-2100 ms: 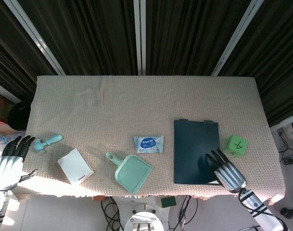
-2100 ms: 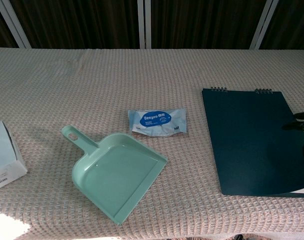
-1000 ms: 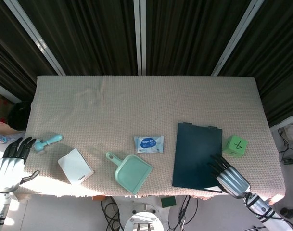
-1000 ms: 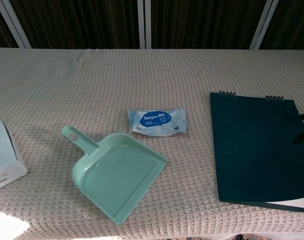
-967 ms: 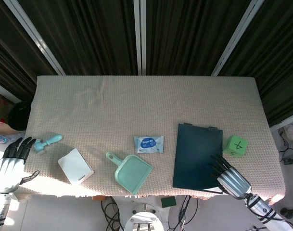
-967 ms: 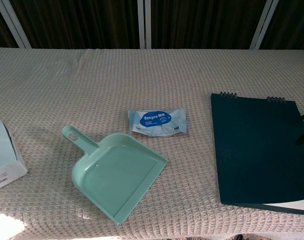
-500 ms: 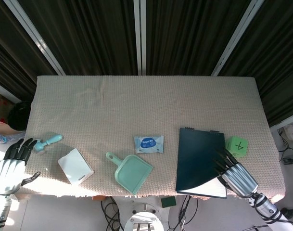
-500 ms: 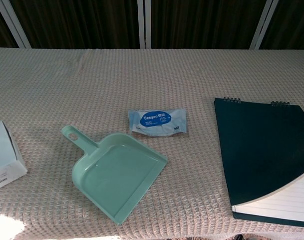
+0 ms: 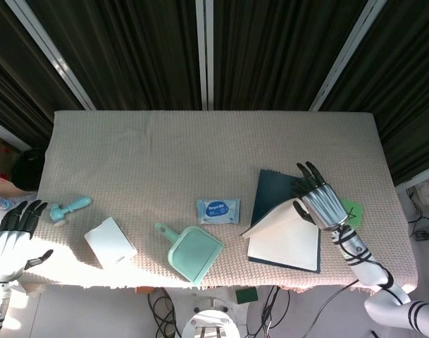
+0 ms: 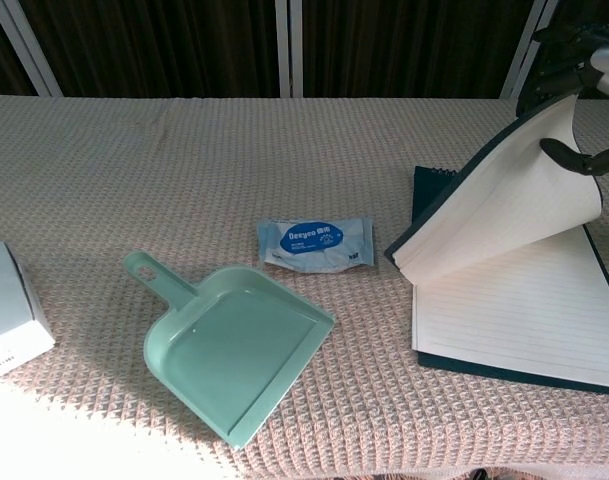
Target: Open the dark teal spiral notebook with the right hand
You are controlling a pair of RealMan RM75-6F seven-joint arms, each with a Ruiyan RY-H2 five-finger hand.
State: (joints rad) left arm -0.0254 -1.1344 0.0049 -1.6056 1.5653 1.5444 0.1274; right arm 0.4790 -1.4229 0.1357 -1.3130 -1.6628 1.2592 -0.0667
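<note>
Right hand (image 9: 320, 201) raised over the near right part of the table, pinching the lifted cover and a sheaf of pages of the dark teal spiral notebook (image 9: 283, 243); thumb (image 10: 582, 157) against the white underside of the sheaf, other fingers behind the cover; notebook partly open, lined pages exposed, back cover flat on the cloth near the front edge. Left hand (image 9: 8, 236) off the table's near left corner, fingers spread, holding nothing.

Table (image 9: 200, 148) covered in a beige waffle-weave cloth, far half bare; sunlight bright along the near left edge. Mint dustpan (image 10: 229, 345) near front centre, handle pointing far-left; blue-and-white wipes packet (image 10: 315, 243) just beyond it. White box (image 9: 110, 243) left of the dustpan; small teal toy hammer near the left edge. Green cube (image 9: 352, 210) partly hidden behind the right hand. Dark pleated curtains (image 9: 129, 49) with pale metal struts (image 9: 204, 53) behind the table.
</note>
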